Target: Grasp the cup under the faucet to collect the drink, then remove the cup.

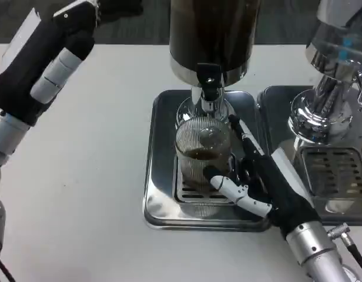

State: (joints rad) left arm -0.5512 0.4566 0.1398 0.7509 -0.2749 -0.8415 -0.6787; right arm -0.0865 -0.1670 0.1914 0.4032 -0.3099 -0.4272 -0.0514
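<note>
Ribbed glass cup (201, 150) sits on drip grate (195, 194) of steel tray (154, 176), right below black faucet (209, 82) of dark drink dispenser (213, 35). Thin layer of brown drink in cup bottom, so filling looks barely begun.

Right hand (251, 176) just right of cup, fingers spread open at its right side and near side; one white fingertip (219, 183) reaches across the front low down. No grip on cup yet, tho contact at the far side can't be ruled out, hidden by glass.

Left hand (81, 17) well left of cup & farther back, raised off white table (81, 205); fingers run off the top edge, so can't tell if spread or curled. Holds nothing visible.

Second machine (331, 100) w/ own tray right of cup, just beyond the right forearm.

Step in hand, as judged: bring open right hand round cup to grasp it. To do well:
- Keep cup mouth centred under faucet, upright, base flat on grate. No tilt.
- Firm grip but no squeeze-shift; ribbed glass likely gives decent friction, smooth wet base may slide on grate.
- Wait for a fair level before any pull.
- For removal: prob. draw cup toward near edge of tray first, clear of faucet, then lift. Straight up risks rim hitting faucet.
- Mind forearm vs second machine to the right of cup when withdrawing.
- Move slow once full; slosh risk.
</note>
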